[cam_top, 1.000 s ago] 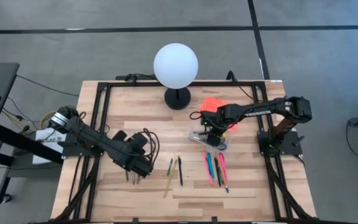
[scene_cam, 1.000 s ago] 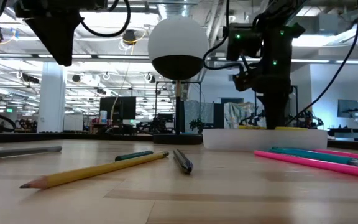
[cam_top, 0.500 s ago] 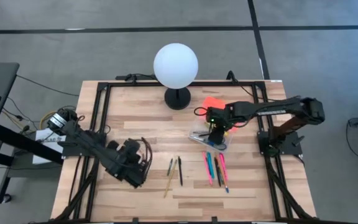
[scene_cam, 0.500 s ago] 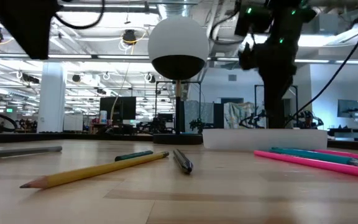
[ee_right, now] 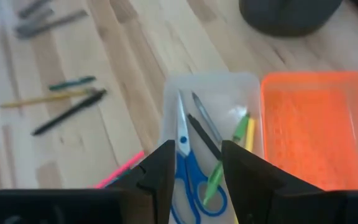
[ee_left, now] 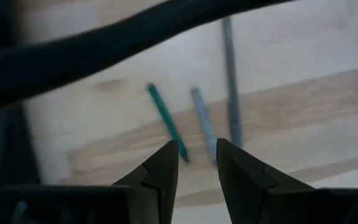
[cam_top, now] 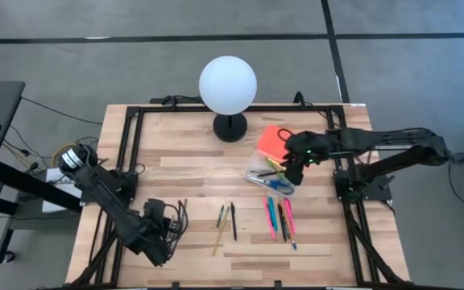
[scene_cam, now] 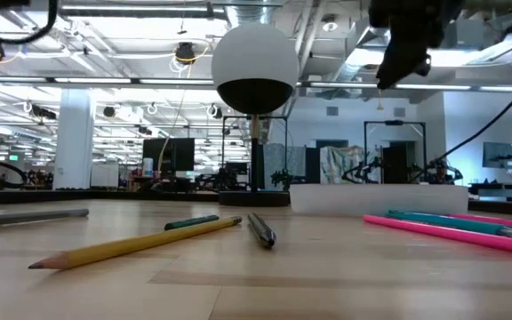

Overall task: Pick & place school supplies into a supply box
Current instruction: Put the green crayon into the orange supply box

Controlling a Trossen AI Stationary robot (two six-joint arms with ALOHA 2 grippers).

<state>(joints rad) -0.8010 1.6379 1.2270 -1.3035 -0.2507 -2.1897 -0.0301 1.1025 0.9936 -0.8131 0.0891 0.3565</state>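
Stock, nearest first. My left gripper (ee_left: 196,163): jaws a narrow gap apart, empty, poised over the front-left table (cam_top: 192,165), above a green pen (ee_left: 165,120) and two grey pens (ee_left: 232,87); I judge them light, stiff and prone to roll, best pinched mid-barrel across the shaft. Mid-table: yellow pencil (scene_cam: 140,242), dark pen (scene_cam: 261,229), then the pink and teal markers (cam_top: 277,217) (thin, slippery, lying close together). Farther: supply box (ee_right: 209,134), clear, its orange lid (ee_right: 312,127) open alongside, already holding blue-handled scissors (ee_right: 188,177) and several pens. My right gripper (ee_right: 194,163) hovers above it, parted, holding nothing.
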